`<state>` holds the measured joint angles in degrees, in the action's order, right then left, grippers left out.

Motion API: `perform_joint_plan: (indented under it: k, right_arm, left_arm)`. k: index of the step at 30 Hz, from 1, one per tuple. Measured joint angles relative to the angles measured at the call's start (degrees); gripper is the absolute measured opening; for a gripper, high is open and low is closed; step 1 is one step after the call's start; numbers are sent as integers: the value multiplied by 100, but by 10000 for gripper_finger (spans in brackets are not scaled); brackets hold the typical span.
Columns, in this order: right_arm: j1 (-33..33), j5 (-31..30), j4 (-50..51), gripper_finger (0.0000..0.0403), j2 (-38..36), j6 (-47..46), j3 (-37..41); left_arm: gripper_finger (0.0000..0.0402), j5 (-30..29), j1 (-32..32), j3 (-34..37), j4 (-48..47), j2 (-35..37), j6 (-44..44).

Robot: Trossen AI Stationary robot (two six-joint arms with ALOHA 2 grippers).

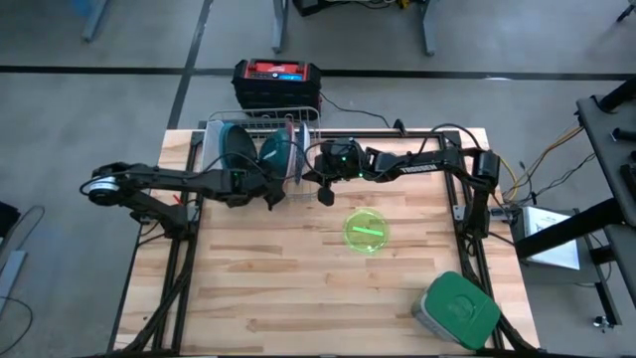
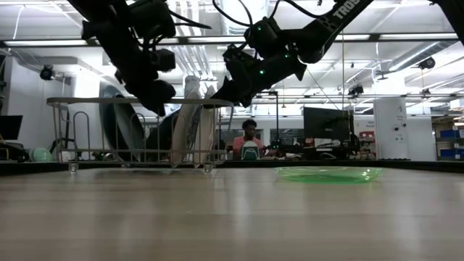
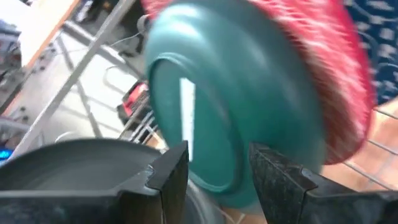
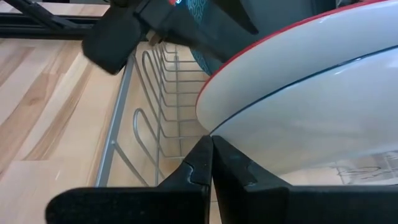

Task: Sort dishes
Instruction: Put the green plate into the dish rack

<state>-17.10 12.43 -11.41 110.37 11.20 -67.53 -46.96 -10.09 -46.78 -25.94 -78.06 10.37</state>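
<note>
A wire rack point(image 1: 260, 134) stands at the table's far edge, left of the middle, and holds several dishes on edge: a dark grey-teal plate point(image 1: 237, 147), a teal dish point(image 1: 275, 151) point(image 3: 236, 99), a reddish one point(image 3: 336, 68) and a white plate point(image 4: 311, 118). A lime green plate point(image 1: 365, 231) lies flat on the table. My left gripper point(image 3: 217, 177) is open at the rack's near side, with a finger on either side of the teal dish's rim. My right gripper point(image 4: 211, 155) is shut, with its tips at the white plate's rim. My left gripper has its two fingers point(image 3: 171, 177) on either side of the teal dish's lower rim point(image 3: 227, 190); I cannot tell whether they touch it. The dish stands on edge in the rack. My right gripper comes from the table's right with its shut fingertips point(image 4: 202, 155) at the white plate's rim point(image 4: 214, 127); I cannot tell whether they hold it.
A square grey container with a green lid point(image 1: 457, 308) sits at the near right corner. A black box with a red top point(image 1: 276, 80) stands beyond the far edge. The two grippers are close together at the rack. A person point(image 2: 249, 141) sits in the room behind.
</note>
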Motion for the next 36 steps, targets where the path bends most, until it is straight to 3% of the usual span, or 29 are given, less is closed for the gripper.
perform_joint_plan:
  k: [4,9,15,22,26,31,36]
  right_arm:
    - [0,4,14,0,0,22,-1]
    - [0,9,5,0,0,25,-2]
    - [0,9,5,0,0,27,-1]
    - [-2,81,12,0,0,54,-2]
    - [-4,182,12,0,0,44,0]
    - [-6,187,10,0,0,72,2]
    - [-11,203,-13,0,0,90,13]
  left_arm:
    - [157,-122,0,2,-50,47,214]
    - [159,892,-21,0,57,36,-756]
    - [193,750,-15,-20,75,-66,-1028]
    - [225,620,157,-1,707,-114,-2450]
    - [226,512,153,-117,866,-165,-2334]
    - [226,1292,129,-319,496,-267,-2073]
    - [226,1307,146,-596,-187,-364,-1638]
